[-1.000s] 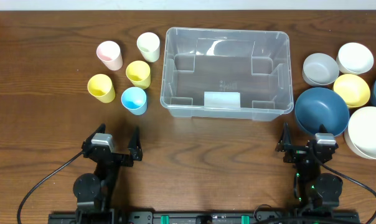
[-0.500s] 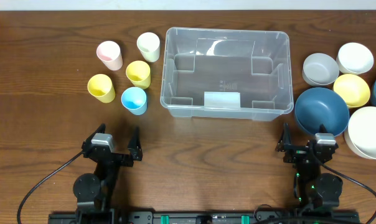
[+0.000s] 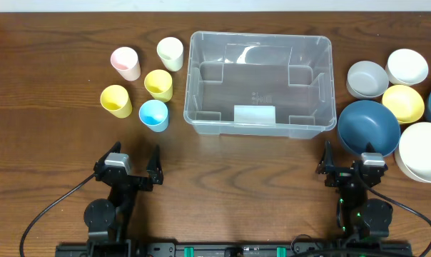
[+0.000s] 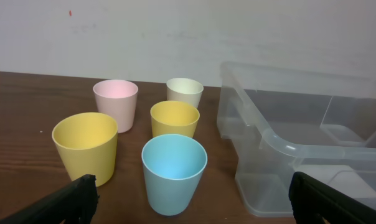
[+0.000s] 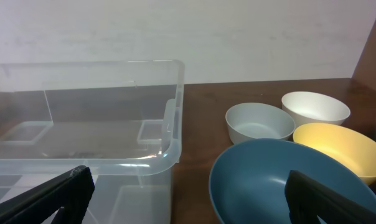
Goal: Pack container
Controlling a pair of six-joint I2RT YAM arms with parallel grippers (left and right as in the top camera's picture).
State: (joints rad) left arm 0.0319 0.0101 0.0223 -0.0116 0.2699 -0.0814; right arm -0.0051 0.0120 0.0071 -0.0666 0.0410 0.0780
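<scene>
With left pincer (image 3: 135,152) and right pincer (image 3: 346,154) both spread empty and the large clear rectangular plastic container (image 3: 261,35) central on the wooden desk (image 3: 51,143), I feared a wide reach toppling the crowded pastel plastic cups (image 3: 154,114)

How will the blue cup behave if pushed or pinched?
Probably light: the blue cup looks like thin-walled, empty plastic. It tapers to a narrower base, so a high push likely tips it. Its smooth sloped wall may slip in a squeeze.
</scene>
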